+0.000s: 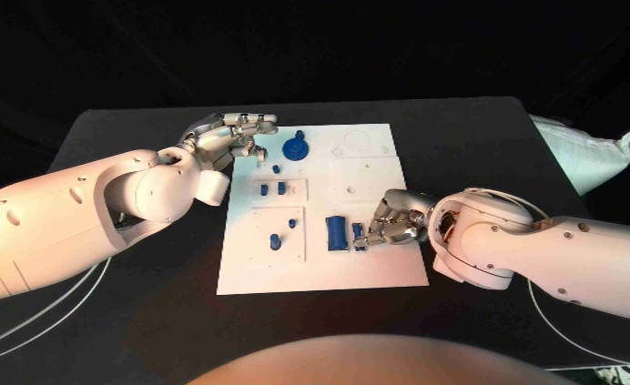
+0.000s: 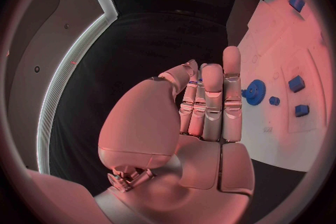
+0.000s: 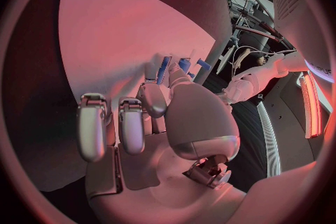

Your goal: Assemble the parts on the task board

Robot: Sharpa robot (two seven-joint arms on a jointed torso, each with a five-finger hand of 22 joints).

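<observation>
The white task board (image 1: 374, 271) lies in the middle of the black table. On it are a blue gear (image 1: 297, 146), a pair of small blue parts (image 1: 272, 189), a single small part (image 1: 275, 241) and a long blue part (image 1: 336, 232). My right hand (image 1: 391, 221) is held above the board's right half, its thumb and a finger closed on a small blue part (image 1: 359, 238) beside the long one. This part (image 3: 184, 63) shows past the fingertips in the right wrist view. My left hand (image 1: 237, 137) hovers at the board's far left corner, fingers straight and holding nothing, with the gear (image 2: 255, 91) just beyond them.
The board's near part (image 1: 315, 276) and its far right part (image 1: 361, 153) are bare white with faint outlines. Black table (image 1: 499, 139) surrounds the board on all sides. My left forearm (image 1: 92, 212) lies over the table's left side.
</observation>
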